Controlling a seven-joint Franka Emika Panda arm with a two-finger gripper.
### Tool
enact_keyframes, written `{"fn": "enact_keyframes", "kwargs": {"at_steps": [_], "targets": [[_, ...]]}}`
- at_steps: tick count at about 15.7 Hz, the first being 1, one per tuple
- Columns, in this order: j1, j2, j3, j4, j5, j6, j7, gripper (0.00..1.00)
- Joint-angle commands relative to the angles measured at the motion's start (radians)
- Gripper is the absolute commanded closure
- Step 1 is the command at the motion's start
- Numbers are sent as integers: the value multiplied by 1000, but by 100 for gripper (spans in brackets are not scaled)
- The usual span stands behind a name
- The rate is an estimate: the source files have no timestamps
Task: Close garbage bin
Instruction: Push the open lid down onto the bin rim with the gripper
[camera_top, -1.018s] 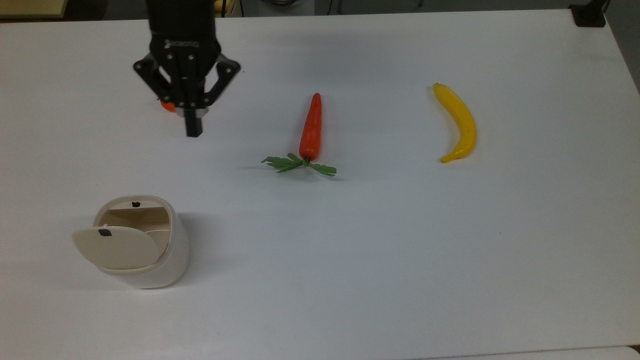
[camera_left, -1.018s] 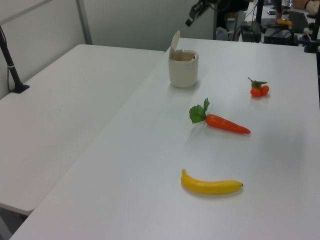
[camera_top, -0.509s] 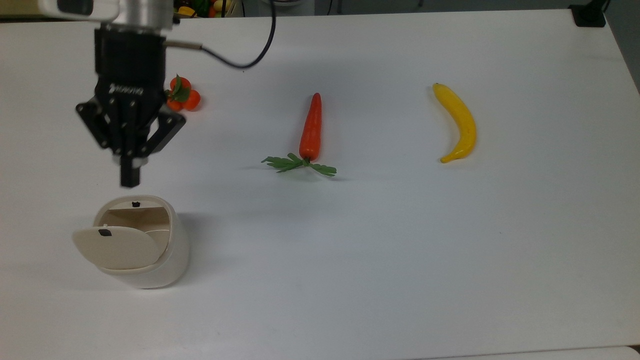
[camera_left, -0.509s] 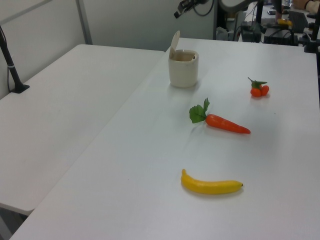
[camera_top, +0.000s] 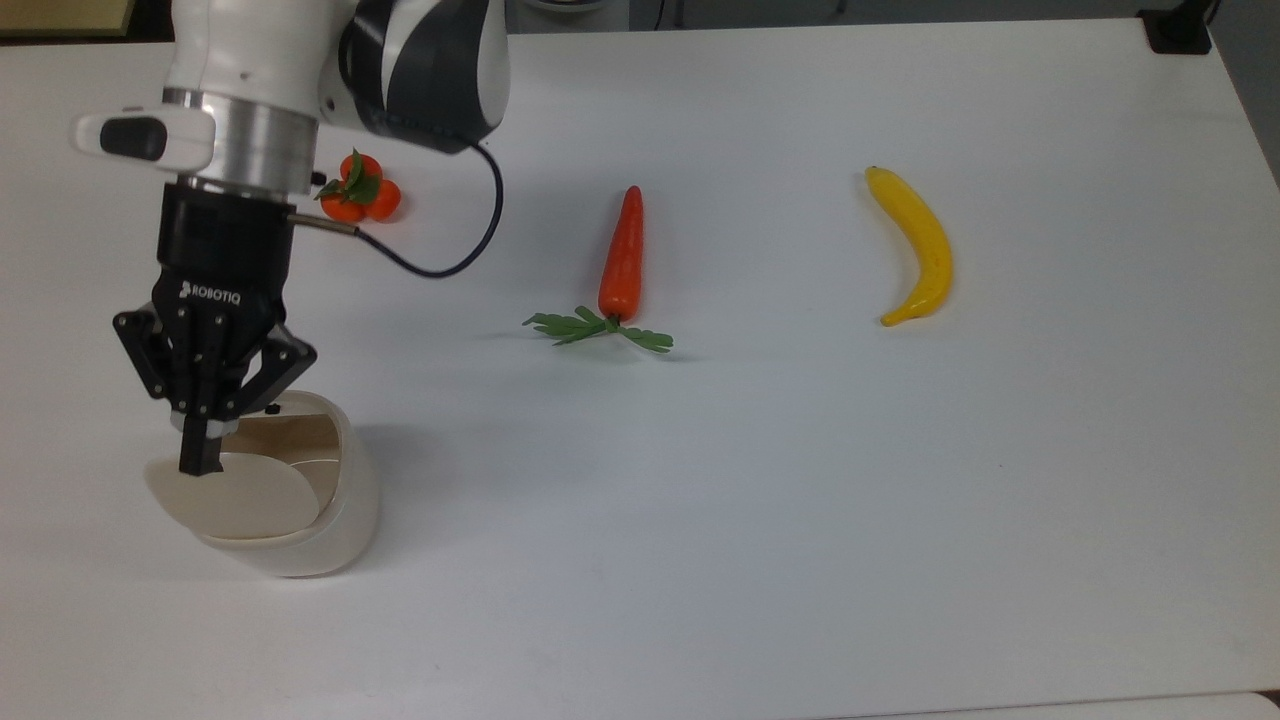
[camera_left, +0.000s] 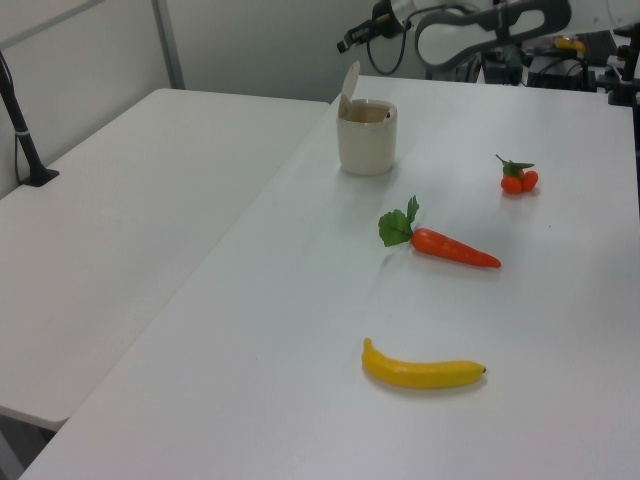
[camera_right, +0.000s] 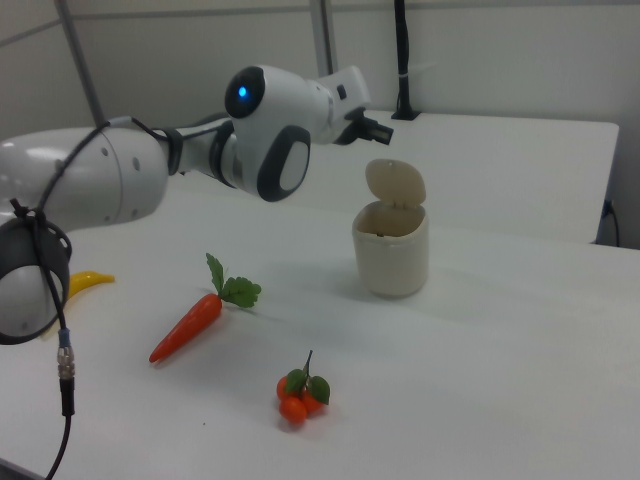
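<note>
Garbage bin (camera_top: 300, 530) stands open, lid (camera_top: 235, 495) raised, inside unclear

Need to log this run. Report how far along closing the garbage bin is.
Done: the gripper is shut and above the garbage bin, which the left view confirms. In hand: the approach to the lid, with no contact visible. Left: the lid stands upright and open in the right view and must be pushed down.

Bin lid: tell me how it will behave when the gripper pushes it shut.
The lid stands upright on a hinge at the bin rim, so it will likely swing down easily. It looks thin, probably light. The bin is small and freestanding; a sideways push from the gripper may slide or tip it.
</note>
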Motion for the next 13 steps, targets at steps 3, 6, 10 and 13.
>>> {"fn": "enact_keyframes", "kwargs": {"at_steps": [3, 6, 10, 13], "targets": [[-14, 69, -8, 43, 1, 84, 11, 100], [-17, 72, -8, 34, -6, 84, 8, 100], [-27, 49, -5, -6, -10, 82, 10, 100], [-30, -25, 3, -109, -30, 81, 7, 100]]}}
